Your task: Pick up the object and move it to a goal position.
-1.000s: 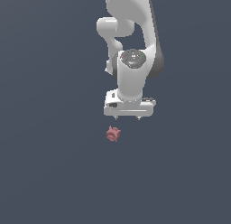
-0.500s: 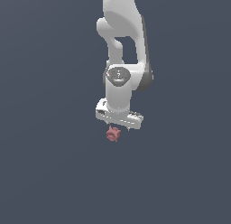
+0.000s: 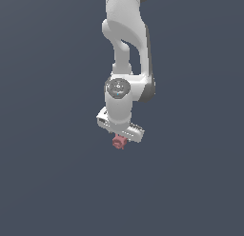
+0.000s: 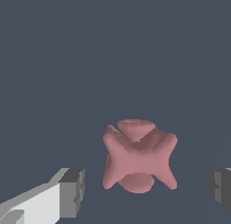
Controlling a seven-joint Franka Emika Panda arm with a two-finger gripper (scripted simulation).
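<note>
The gripper (image 4: 144, 189) hangs wide open over the pink lump (image 4: 139, 157), which sits between the fingers (image 4: 72, 192) (touching neither).

In the exterior view the gripper (image 3: 120, 135) covers the upper part of the object (image 3: 118, 142), and its fingertips cannot be made out. The wrist view's edges crop both fingers (image 4: 72, 192); neither touches the object.

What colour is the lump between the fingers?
Pinkish-red all over, no pattern. The lump shows best in the wrist view, between the open gripper.
</note>
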